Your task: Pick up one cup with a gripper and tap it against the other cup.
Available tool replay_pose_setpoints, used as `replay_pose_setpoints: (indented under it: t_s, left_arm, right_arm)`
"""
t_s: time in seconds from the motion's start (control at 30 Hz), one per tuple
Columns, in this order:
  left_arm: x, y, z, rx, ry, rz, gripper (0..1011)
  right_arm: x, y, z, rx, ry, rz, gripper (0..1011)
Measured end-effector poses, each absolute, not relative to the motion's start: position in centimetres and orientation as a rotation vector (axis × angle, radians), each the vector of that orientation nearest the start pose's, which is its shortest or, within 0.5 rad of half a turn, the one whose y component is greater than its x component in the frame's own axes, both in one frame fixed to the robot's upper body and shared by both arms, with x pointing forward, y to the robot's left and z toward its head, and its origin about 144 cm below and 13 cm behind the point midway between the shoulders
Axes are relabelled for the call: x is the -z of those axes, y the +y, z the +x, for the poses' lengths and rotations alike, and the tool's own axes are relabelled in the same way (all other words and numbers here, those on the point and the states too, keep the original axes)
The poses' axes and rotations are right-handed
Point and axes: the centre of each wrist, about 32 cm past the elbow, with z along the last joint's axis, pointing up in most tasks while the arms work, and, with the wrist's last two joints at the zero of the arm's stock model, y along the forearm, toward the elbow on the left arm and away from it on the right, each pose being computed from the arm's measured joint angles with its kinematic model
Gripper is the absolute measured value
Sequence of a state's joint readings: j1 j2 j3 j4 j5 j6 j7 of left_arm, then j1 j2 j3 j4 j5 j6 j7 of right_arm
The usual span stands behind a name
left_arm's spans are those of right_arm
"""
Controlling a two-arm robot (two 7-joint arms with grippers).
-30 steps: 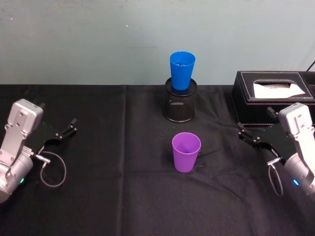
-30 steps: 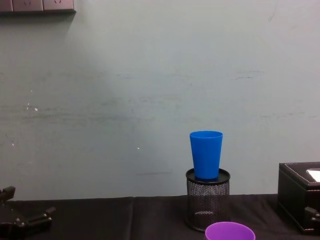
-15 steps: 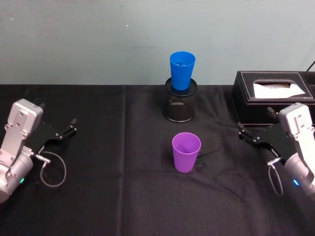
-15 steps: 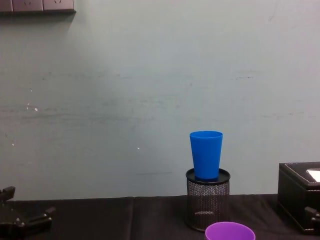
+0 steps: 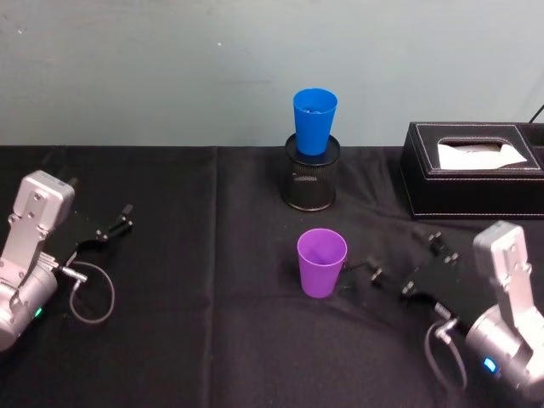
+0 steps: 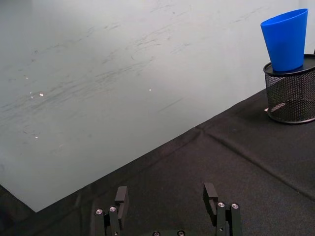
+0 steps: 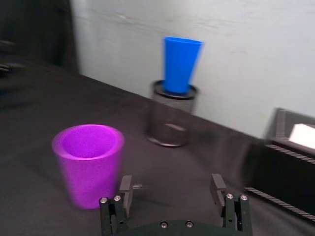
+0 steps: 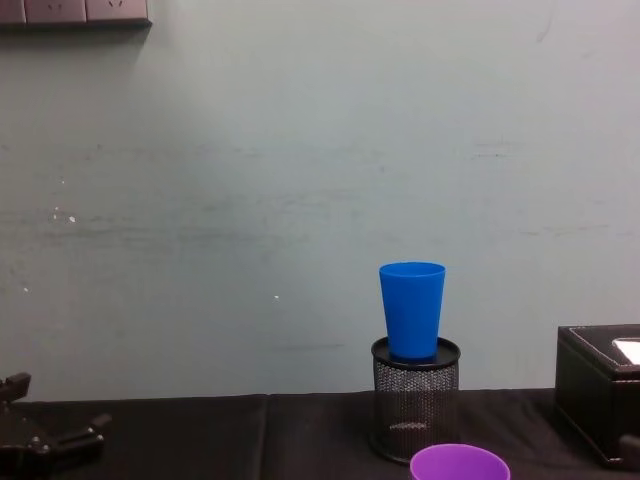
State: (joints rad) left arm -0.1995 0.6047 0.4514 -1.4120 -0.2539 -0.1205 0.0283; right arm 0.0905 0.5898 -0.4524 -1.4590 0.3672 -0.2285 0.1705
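The right jaws stood wide open and held nothing, low over the black-clothed counter [image 5: 212, 340]. The purple cup [image 5: 321, 262] stood upright on the cloth, ahead of these jaws and off to the robot's left of their gap, not between them. The nearer of the two fingers [image 5: 375, 273] was close to the cup's wall but apart from it. In the right wrist view the cup [image 7: 88, 164] sat beyond and outside one finger [image 7: 125, 189], and the gap itself faced bare cloth.

Farther ahead of the right jaws, past the purple cup, the blue cup [image 5: 314, 121] stood upright with its base on top of an upturned black mesh holder [image 5: 311, 185]. From the chest view this cup [image 8: 412, 308] rose well above the holder's top [image 8: 415, 352]. A black tissue box [image 5: 472, 170] lay on the counter beyond the right jaws, on their far side from the cups.

The left jaws were also open and empty, parked near the counter's left edge, with both cups well apart from them and the blue cup [image 6: 286, 39] far off ahead.
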Motion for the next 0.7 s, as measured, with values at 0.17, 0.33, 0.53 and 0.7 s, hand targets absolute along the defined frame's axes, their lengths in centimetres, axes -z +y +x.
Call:
replay_pose_setpoints:
  t_s: [0.17,0.33,0.53,0.7]
  left_arm:
    - [-114.0,31.0,48.9,-1.248,-0.285,0.305,1000]
    - [-114.0,31.0,48.9,-1.248,-0.285,0.305,1000]
    - [-114.0,31.0,48.9,-1.248,-0.285,0.305,1000]
    - [-114.0,31.0,48.9,-1.248,-0.285,0.305,1000]
  right_arm:
    - [-110.5,-28.5,44.8,0.933,-0.124,-0.122,1000]
    - [-110.0,-27.2,45.5,0.842,-0.111,-0.098,1000]
    - [-109.9,-26.0,47.1,0.805,-0.096,-0.083,1000]
    - [-109.8,-25.2,48.5,0.798,-0.087,-0.078,1000]
